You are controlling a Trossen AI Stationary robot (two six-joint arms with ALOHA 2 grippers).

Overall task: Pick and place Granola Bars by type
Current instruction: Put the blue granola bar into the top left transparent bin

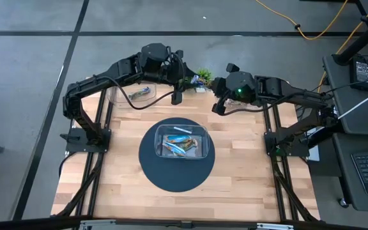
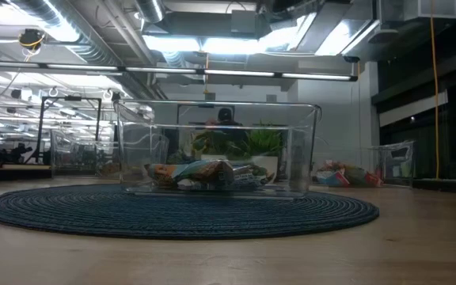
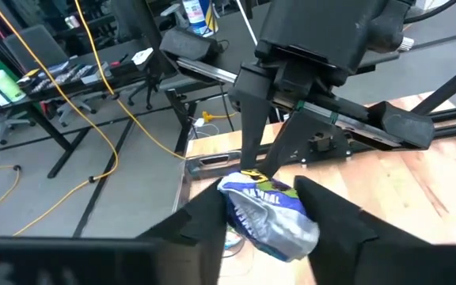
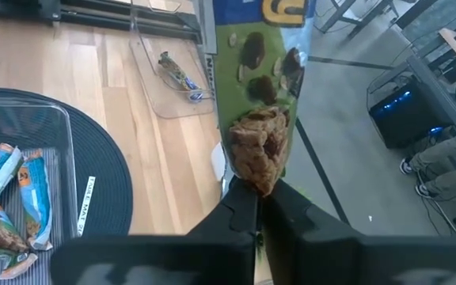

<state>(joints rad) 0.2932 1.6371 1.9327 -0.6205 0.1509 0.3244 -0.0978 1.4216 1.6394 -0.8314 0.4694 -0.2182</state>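
Both grippers hang above the far part of the table but only the left one stays out of the low view. My left gripper (image 1: pixel 177 97) (image 3: pixel 264 207) is still closing around the same bar that my right gripper holds. My right gripper (image 1: pixel 217 107) (image 4: pixel 258 196) is shut on a green-wrapped bar with a granola picture (image 4: pixel 264 103). Several more bars (image 4: pixel 14 206) (image 2: pixel 200 174) lie flat in the clear bin (image 1: pixel 200 131) on the round dark mat (image 1: pixel 152 169). One bar (image 4: pixel 179 77) lies in the clear bin at the far left (image 1: pixel 117 96). My left gripper is closing its two fingers (image 3: pixel 204 218) on the bar's free end, one on each side of the crumpled wrapper (image 3: pixel 248 210). The bar is lifted clear of the table. My right gripper pinches the green bar by one end (image 4: pixel 253 180) between its shut fingertips. The bar sticks out straight beyond the fingers, clear of the table.
A small green plant (image 1: pixel 203 74) stands at the far edge between the arms. In the low view, further clear bins (image 2: pixel 390 162) and bars (image 2: pixel 343 176) show at the far right. Bare wood lies near and to both sides of the mat.
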